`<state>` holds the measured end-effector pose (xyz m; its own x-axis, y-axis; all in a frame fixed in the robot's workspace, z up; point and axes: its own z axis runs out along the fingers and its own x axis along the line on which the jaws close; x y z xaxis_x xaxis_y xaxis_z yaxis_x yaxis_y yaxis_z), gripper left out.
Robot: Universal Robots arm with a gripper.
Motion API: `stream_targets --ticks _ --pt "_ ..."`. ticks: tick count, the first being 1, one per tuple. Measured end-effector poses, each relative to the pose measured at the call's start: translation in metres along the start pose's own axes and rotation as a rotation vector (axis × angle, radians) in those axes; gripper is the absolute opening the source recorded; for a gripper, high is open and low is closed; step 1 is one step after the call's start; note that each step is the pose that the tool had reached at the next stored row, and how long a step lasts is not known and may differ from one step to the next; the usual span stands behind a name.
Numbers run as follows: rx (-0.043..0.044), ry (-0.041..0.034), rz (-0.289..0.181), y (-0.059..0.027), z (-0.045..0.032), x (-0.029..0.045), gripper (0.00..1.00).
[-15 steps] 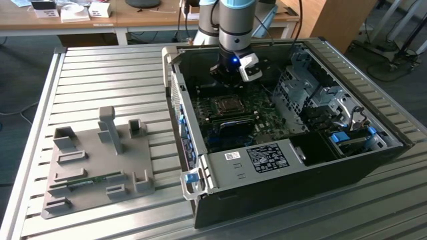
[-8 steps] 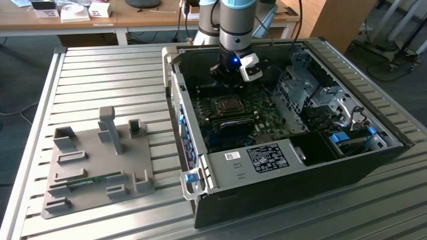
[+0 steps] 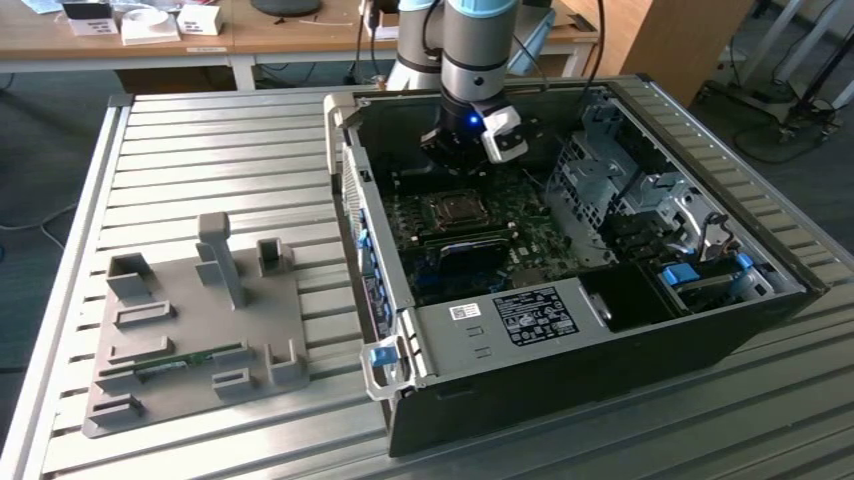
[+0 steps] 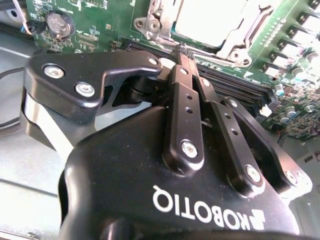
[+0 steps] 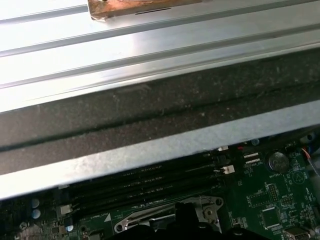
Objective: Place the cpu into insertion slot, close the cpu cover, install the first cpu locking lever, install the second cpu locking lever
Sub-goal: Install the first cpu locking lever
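A grey fixture plate (image 3: 187, 330) is lying on the slatted table (image 3: 200, 140) at the exterior view's left. To its right, inside the open computer case (image 3: 561, 330), the arm is reaching straight down, gripper (image 3: 461, 158) hanging just above the cpu cover (image 3: 458, 208) — fingers (image 4: 186, 107) pressed together, holding nothing. The cpu (image 4: 210, 20) is sitting in its socket.

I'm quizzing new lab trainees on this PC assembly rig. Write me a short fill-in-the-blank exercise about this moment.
1. The gripper hangs inside the open computer ____.
2. The motherboard under the gripper is ____ in colour.
3. In the second wrist view the cpu cover lies ____ over the socket.
4. The grey fixture tray sits on the exterior view's ____.

Missing words: case; green; closed; left
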<state>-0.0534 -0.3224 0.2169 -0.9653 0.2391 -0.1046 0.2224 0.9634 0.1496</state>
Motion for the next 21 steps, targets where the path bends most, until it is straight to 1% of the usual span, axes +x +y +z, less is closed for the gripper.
stream_targets --ticks 2,3,4,7,8,19,21 --pt "0.0057 0.0056 -0.002 0.0001 0.0000 -0.0003 0.11" --pt "0.0101 0.0101 -0.003 0.0002 0.0000 -0.0006 0.11" --pt "0.0164 0.0151 -0.004 0.0002 0.0000 -0.0008 0.11" --pt "0.0412 0.0226 -0.009 0.0002 0.0000 -0.0009 0.11" --pt "0.0445 0.0242 -0.009 0.0002 0.0000 -0.0009 0.11" --pt "0.0449 0.0251 -0.010 0.0003 -0.0001 -0.0014 0.11" --pt "0.0452 0.0263 -0.010 0.0006 -0.0018 -0.0015 0.11"
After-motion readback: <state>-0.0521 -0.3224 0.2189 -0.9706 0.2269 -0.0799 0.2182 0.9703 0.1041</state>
